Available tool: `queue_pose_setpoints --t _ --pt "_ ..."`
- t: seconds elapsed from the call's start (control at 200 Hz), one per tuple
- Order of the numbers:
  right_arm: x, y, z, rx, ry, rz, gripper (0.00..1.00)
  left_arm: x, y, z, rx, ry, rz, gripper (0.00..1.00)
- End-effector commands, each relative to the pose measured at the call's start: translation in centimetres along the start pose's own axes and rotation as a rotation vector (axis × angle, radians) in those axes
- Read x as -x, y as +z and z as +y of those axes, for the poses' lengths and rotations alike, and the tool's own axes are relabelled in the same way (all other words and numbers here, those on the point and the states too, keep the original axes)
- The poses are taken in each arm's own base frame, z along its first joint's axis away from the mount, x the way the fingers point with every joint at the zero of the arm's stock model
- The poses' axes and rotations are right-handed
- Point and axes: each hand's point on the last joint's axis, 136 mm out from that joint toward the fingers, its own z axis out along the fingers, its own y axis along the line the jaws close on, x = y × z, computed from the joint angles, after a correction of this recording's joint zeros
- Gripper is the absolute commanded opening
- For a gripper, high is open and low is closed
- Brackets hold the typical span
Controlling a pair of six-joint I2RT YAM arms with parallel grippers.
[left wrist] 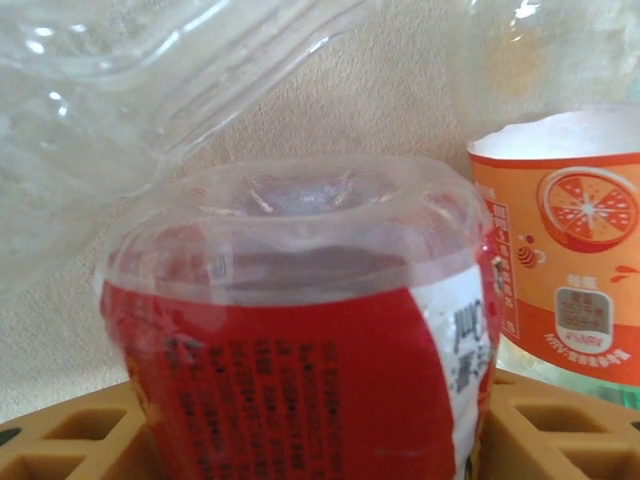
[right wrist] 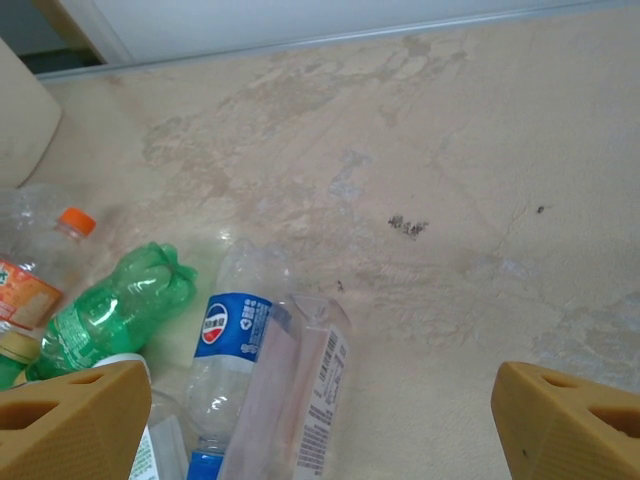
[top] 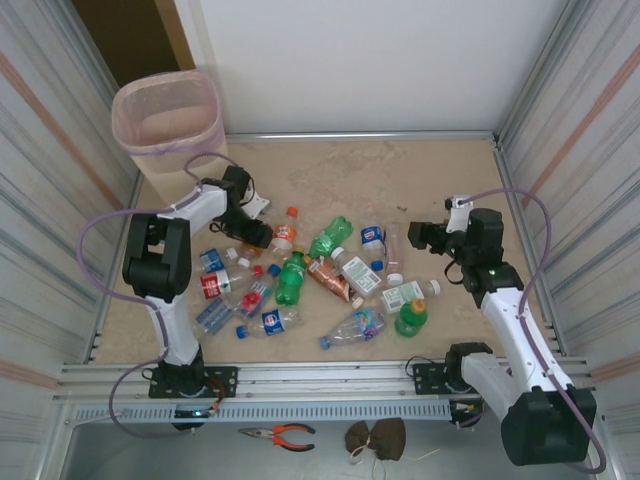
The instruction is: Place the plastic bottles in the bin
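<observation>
- Left gripper (top: 258, 232): jaws partly open, one finger on each side of a red-labelled bottle (left wrist: 310, 400), whose clear base faces the wrist camera. The bottle fills the gap between the fingers (left wrist: 70, 440). I cannot tell whether they are pressing on it or only flanking it.
- Right gripper (top: 418, 236): jaws wide apart and holding nothing. It hovers over the right part of the table (top: 430, 170), just right of the pile.
- Just right of the red-labelled bottle is an orange-labelled bottle (left wrist: 560, 260), with a crushed clear bottle (left wrist: 120, 100) beyond them.
- The plastic bottles (top: 300, 280) lie scattered on their sides across the middle and left of the table, between the two arms.
- Ahead of the right gripper, to its left, lie a green bottle (right wrist: 110, 300) and a clear bottle with a blue label (right wrist: 230, 350).
- The bin (top: 150, 152) stands upright at the far left corner, beyond the left gripper and well apart from the pile.
</observation>
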Motion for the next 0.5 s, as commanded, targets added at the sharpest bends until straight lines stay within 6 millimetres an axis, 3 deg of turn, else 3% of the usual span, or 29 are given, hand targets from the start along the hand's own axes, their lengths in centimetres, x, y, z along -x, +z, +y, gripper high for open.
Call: queue_pose_setpoints --t 0.0,0.235,0.496 --pt "1.7 -1.0 0.5 -0.002 -0.027 -0.058 0.87 1.1 -3.0 -1.0 -0.004 0.005 -0.086 0.62" --pt "2.2 -1.6 0.7 -0.003 -0.033 -0.083 0.87 3.7 -10.1 -2.2 0.012 0.021 -0.278 0.61" --pt "2.3 -1.6 0.5 -0.008 -0.033 -0.087 0.87 7.4 -23.6 -3.4 0.020 0.013 -0.643 0.53"
